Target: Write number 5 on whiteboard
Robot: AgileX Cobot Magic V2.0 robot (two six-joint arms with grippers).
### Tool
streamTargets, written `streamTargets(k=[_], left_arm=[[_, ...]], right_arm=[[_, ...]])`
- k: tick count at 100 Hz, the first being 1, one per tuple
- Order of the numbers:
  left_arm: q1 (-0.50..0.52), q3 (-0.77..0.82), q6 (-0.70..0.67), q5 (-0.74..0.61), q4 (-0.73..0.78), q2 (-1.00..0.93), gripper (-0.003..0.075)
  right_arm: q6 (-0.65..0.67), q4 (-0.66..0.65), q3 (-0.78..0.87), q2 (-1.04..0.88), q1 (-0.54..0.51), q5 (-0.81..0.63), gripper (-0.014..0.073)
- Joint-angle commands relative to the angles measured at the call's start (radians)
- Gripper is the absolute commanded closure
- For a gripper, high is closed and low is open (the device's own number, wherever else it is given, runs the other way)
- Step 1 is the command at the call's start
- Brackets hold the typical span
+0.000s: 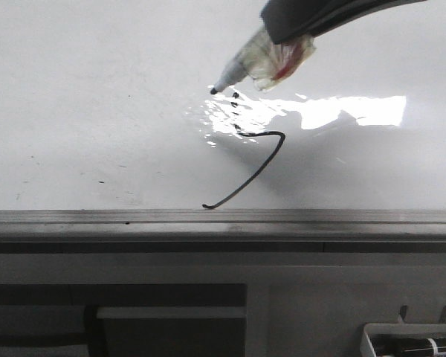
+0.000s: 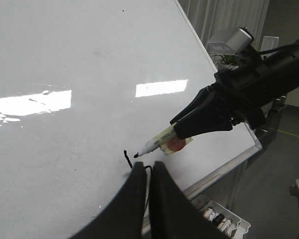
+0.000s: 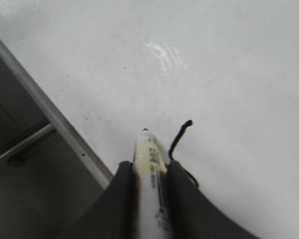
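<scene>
Holding the marker (image 1: pixel 245 68) clamped between its fingers, the right tool (image 3: pixel 150 172) hangs over the whiteboard (image 1: pixel 89 89), nib just off the top end of the number 5 (image 1: pixel 254 160). Strokes lie directly below and just ahead of the nib: short vertical, then hooked tail running toward the near frame edge (image 1: pixel 223 217). Top dash not discernible; glare covers that zone.

Left tool (image 2: pixel 145 172): fingers nearly together w/ thin gap, nothing between them, parked well away from the strokes.

Risks:
- Nib appears lifted off surface. If dash starts w/o re-contact, no ink laid; cannot tell exact clearance.
- Dash started off the vertical's top leaves a gap, so the figure reads poorly.
- Excess press may shift the marker in the grip; the taped body looks slick.
- Left tool sits well clear of the wet tail; only a move toward it risks a smear.
</scene>
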Motion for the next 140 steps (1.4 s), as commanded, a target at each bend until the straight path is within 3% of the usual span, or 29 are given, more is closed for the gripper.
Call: streamTargets(k=[1,59,140], left_arm=[[0.003,-0.027,-0.006,-0.063,-0.017,0.008,0.0741],[0.003,-0.027,-0.006,-0.063,-0.017,0.008,0.0741],[0.003,-0.027,-0.006,-0.063,-0.017,0.008,0.0741]], right_arm=[[-0.005,-0.009,-0.033,-0.006,-0.035,-0.094,0.0650],[-0.005,-0.009,-0.029,0.062,-0.079,-0.115,0.0650],[0.019,-0.002,-0.016,-0.015,-0.236,0.007,0.0650]])
